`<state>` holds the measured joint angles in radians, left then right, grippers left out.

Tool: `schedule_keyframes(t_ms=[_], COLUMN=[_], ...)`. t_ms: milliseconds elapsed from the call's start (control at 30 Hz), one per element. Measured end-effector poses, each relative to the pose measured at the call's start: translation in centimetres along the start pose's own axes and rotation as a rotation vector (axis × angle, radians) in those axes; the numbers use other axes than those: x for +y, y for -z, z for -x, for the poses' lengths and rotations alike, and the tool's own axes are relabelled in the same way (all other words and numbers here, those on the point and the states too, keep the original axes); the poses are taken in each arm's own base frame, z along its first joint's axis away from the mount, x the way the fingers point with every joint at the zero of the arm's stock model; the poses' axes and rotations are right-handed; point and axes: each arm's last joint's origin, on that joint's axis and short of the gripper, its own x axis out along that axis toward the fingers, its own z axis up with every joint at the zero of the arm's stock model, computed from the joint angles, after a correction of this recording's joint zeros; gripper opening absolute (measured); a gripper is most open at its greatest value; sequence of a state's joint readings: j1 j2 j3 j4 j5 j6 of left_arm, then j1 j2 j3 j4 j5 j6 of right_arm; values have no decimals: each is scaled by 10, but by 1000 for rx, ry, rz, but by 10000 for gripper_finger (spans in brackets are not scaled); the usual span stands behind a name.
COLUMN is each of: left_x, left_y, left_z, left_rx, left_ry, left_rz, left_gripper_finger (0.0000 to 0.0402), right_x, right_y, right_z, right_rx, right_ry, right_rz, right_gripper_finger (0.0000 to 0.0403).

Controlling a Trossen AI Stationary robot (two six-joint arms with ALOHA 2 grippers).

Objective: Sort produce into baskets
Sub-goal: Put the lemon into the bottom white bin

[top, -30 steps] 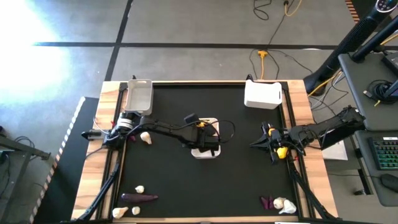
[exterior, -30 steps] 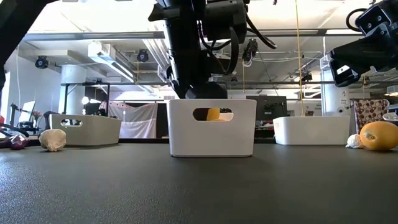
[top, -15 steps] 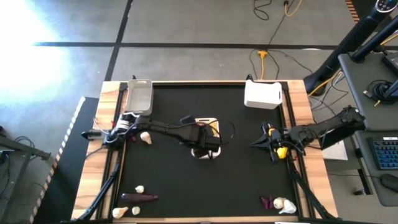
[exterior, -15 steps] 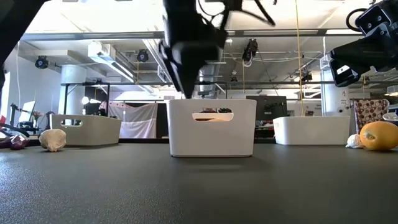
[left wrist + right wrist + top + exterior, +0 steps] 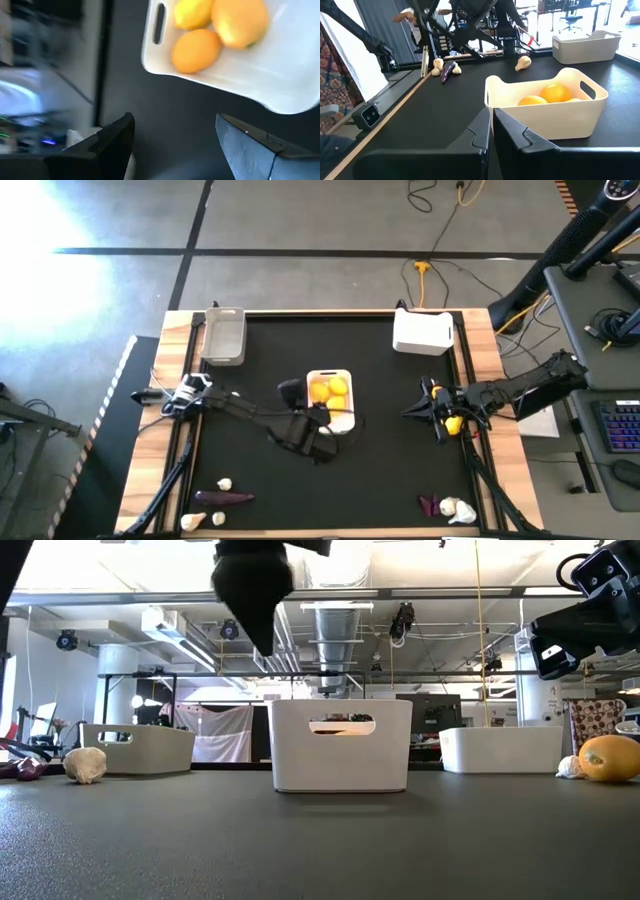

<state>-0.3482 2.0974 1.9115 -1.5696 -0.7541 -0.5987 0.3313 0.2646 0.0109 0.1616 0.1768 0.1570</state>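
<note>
Three baskets are logged on a black table (image 5: 400,480): a middle basket (image 5: 330,378), taken as landmark, a grey basket (image 5: 223,335) far to its left, and a white basket (image 5: 422,331) far to its right.

Contents: three yellow and orange fruits (image 5: 329,391) are held in the middle basket.

Left gripper (image 5: 312,448): placed just in front of the landmark, on its left side, jaws spread wide, nothing held. A drop-off is judged complete.

Right gripper (image 5: 438,420): parked well to the right of the landmark, fingers pressed together, empty, with a loose yellow fruit (image 5: 453,424) just beside it.

Unsorted: garlic bulbs (image 5: 224,484) and a purple vegetable (image 5: 224,498) well to the front-left; another purple piece (image 5: 430,506) and a bulb (image 5: 450,507) well to the front-right.

Next move, as judged: a reach to one loose piece is required, jaws kept wide, then a close on it.

Surface: matte black, wood-edged. Room: workshop, grey floor, cables (image 5: 430,240) beyond the landmark.
</note>
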Motion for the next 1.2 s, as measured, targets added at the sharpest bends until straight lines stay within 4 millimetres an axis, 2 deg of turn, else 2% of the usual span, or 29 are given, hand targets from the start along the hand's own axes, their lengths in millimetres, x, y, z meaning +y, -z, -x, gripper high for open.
schedule_keyframes(t_ms=[167, 267, 367, 633, 833, 967, 1067, 1200], left_x=[-12, -4, 6, 49, 88, 104, 108, 110], left_y=[16, 19, 19, 26, 39, 59, 82, 116], left_z=[-18, -28, -44, -83, -99, -102, -102, -98], left_rx=[-34, -93, -135, -134, -125, -119, -103, -77], left_ry=[-217, -427, -604, -767, -796, -786, -757, -682], left_rz=[-307, -412, -427, -263, -46, 65, 116, 228], left_gripper_finger=[260, 260, 260, 260, 260, 260, 260, 260], right_x=[0, 0, 0, 0, 0, 0, 0, 0], right_y=[0, 0, 0, 0, 0, 0, 0, -13], right_z=[0, 0, 0, 0, 0, 0, 0, 1], right_rx=[-1, -2, -1, -1, -1, -1, -4, -141], right_ry=[2, 2, 3, 4, 4, 4, 7, 45], right_rz=[0, 0, 0, 0, 0, 0, 0, -1], right_gripper_finger=[13, 13, 13, 13, 13, 13, 13, 13])
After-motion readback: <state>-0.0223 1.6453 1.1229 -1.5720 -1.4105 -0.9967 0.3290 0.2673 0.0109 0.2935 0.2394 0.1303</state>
